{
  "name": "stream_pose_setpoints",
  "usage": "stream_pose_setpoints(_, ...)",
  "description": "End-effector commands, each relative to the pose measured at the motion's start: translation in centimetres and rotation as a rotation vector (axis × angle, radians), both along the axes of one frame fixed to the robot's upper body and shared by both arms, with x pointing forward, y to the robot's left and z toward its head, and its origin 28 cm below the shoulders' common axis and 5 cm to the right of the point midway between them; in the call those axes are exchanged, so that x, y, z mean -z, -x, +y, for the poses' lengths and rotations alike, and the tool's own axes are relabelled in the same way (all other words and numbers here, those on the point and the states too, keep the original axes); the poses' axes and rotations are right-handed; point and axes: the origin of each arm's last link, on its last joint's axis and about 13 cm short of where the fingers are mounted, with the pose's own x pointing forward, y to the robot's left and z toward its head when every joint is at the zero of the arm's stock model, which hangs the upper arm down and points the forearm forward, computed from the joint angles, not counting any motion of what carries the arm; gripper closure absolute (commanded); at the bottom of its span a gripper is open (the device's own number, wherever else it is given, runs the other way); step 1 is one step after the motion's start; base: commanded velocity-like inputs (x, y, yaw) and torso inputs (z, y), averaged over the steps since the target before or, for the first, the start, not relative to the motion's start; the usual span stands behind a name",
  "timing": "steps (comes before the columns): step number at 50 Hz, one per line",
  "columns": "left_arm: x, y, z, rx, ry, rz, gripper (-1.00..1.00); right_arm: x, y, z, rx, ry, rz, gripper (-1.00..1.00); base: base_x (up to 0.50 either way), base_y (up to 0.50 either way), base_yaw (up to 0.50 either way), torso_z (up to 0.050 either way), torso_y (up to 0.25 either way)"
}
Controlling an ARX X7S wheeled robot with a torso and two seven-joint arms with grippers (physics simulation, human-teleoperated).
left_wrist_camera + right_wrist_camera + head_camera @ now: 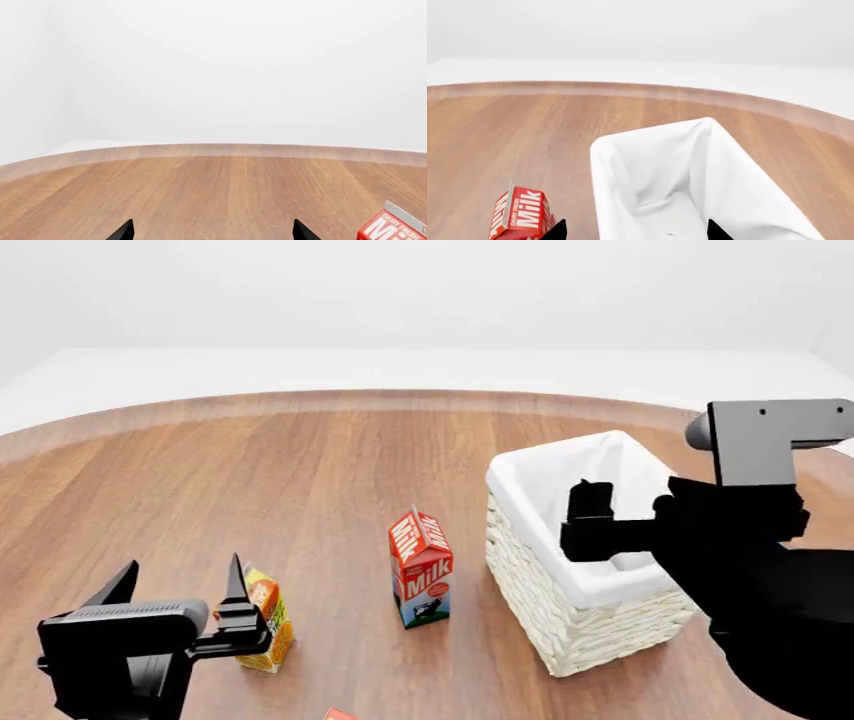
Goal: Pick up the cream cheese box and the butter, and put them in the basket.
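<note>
The basket stands on the wooden desk toward its right side, its white cloth liner folded over the rim, and the right claw hangs directly above its open mouth; in the right wrist view the two dark fingertips stand apart over the liner, with nothing between them, so this claw is released. What lies at the bottom of the basket cannot be made out. Just beside the basket, toward the middle of the desk, a red-and-white milk carton stands upright. Further toward the near left edge an orange juice carton stands close against the left claw, whose fingers are spread and hold nothing. A sliver of something red shows at the near edge of the desk, too cut off to identify. The cream cheese box cannot be seen in any view.
</note>
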Motion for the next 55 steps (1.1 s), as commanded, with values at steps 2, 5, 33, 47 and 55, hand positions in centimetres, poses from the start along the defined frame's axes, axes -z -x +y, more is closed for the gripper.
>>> stream_pose_setpoints(2, 0.0, 0.0, 0.0, 0.0, -0.002, 0.0, -1.0, 0.4, 2.8, 0.2, -0.086, 0.036, -0.023, -1.0, 0.0, 0.0, 0.0, 0.0, 0.0)
stream_pose_setpoints(5, 0.0, 0.0, 0.0, 0.0, -0.001, 0.0, -1.0, 0.4, 3.2, 0.3, -0.117, 0.031, -0.026, -1.0, 0.0, 0.0, 0.0, 0.0, 0.0)
stream_pose_setpoints(33, 0.0, 0.0, 0.0, -0.003, -0.003, -0.001, -1.0, 1.1, 6.1, 1.5, -0.385, 0.057, -0.075, -1.0, 0.0, 0.0, 0.0, 0.0, 0.0)
stream_pose_setpoints(47, -0.1, 0.1, 0.0, -0.002, 0.0, 0.0, -1.0, 1.2, 7.1, 2.3, -0.503, 0.066, -0.061, -1.0, 0.0, 0.0, 0.0, 0.0, 0.0)
stream_pose_setpoints(55, -0.1, 0.1, 0.0, -0.001, -0.002, 0.001, -1.0, 1.9, 7.5, 2.7, -0.605, 0.063, -0.015, -1.0, 0.0, 0.0, 0.0, 0.0, 0.0)
